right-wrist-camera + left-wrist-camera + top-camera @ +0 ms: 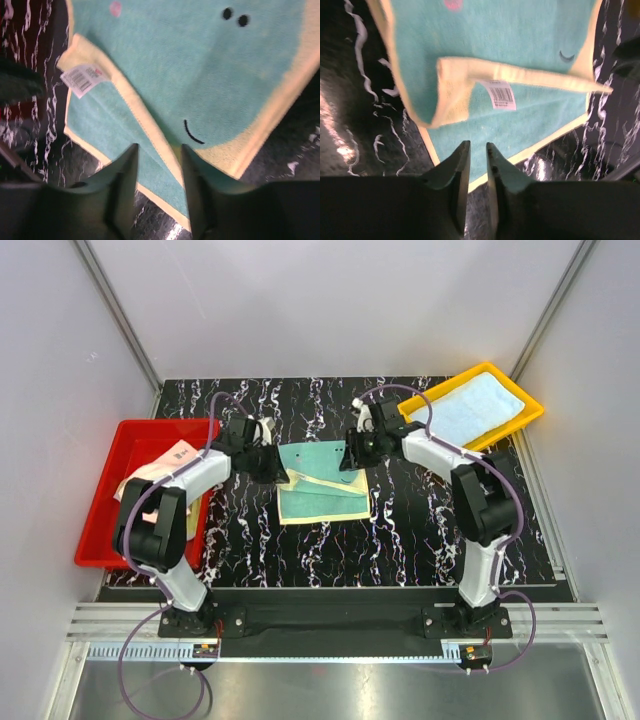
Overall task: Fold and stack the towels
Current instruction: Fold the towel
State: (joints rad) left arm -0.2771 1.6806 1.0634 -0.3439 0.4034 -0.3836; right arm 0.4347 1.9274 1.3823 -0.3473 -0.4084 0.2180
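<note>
Top view, containers first. Red tray (105, 530) at the left edge of the table (410, 530): it holds a rumpled peach-pink towel (165, 465), partly hidden by my left arm, so I cannot count the layers. Yellow tray (525, 405) at the far right corner, set diagonally: one light blue towel (470, 408) lies flat in it, long axis along the tray, near-left to far-right.

The teal towel (320, 480) with the pale yellow border lies mid-table between the arms, outside both trays. It is folded over, but not squarely. The upper layer sits skewed and the lower layer shows as a yellow-edged strip along the near side. The outline is close to square, so I cannot name a long axis. Its far edge runs left to right between the left gripper (277, 471) and the right gripper (350, 455), one at each far corner.

Left wrist view. Left gripper (476, 150) has its jaws a narrow gap apart with nothing between them. The tips sit over the towel's yellow border. Beyond them a folded-back flap points right, with a white barcode label (501, 95) beside it.

Right wrist view. Right gripper (159, 152) has its jaws parted wider and clamps nothing that I can see. The folded edge runs diagonally beneath the gap. The upper layer shows two black dots, a curved line and a pink spot
</note>
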